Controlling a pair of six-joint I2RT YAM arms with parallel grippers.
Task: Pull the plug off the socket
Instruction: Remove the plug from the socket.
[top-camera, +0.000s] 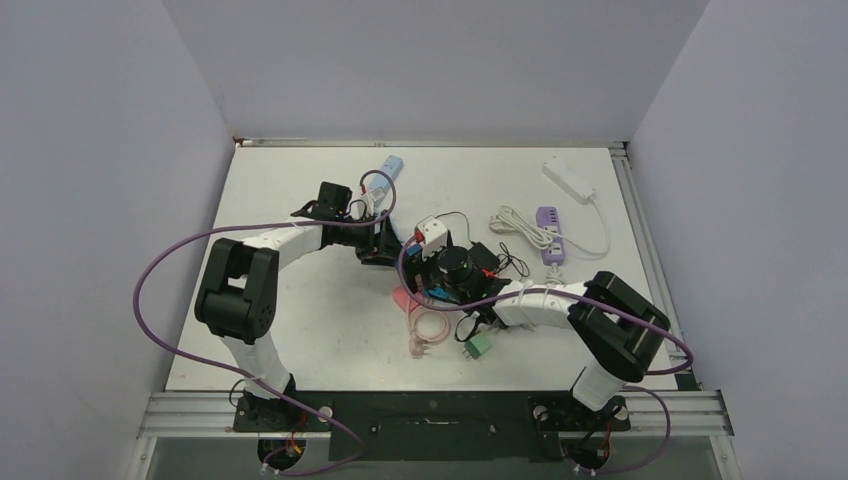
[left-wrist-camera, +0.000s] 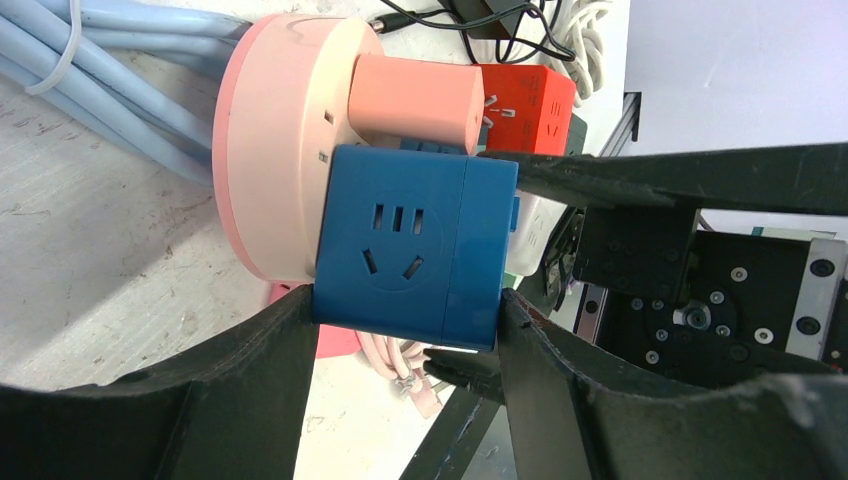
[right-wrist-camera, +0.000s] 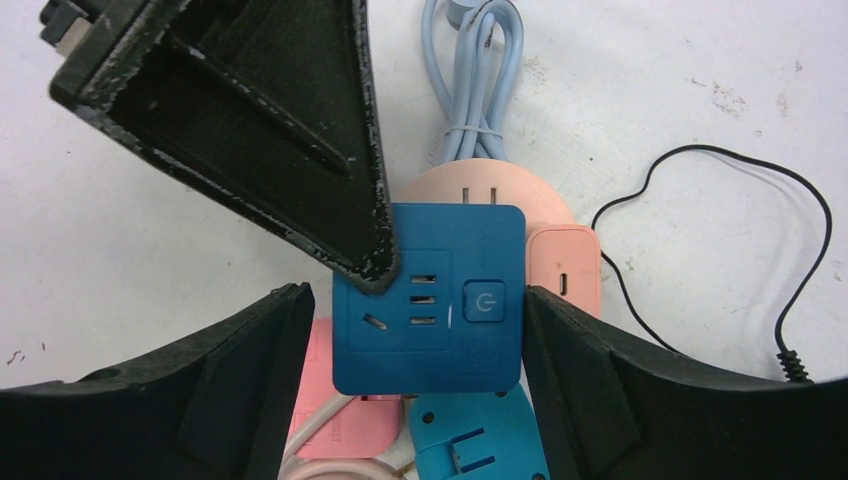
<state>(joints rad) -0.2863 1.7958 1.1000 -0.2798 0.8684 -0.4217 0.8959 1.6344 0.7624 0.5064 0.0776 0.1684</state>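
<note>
One blue plug (right-wrist-camera: 440, 325), one pink socket (left-wrist-camera: 270, 150); left jaws tight on plug, right jaws wide.

The left arm (top-camera: 290, 240) bends at the elbow and reaches toward 3 o'clock. The left gripper (left-wrist-camera: 405, 300) has its jaws pressed against two sides of the blue plug (left-wrist-camera: 400, 240). The right arm (top-camera: 545, 300) reaches toward 9 o'clock, and the jaws of the right gripper (right-wrist-camera: 415, 295) straddle the same plug with a gap on one side only.

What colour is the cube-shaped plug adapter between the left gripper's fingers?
Dark blue. The cube adapter shows best in the left wrist view.
</note>
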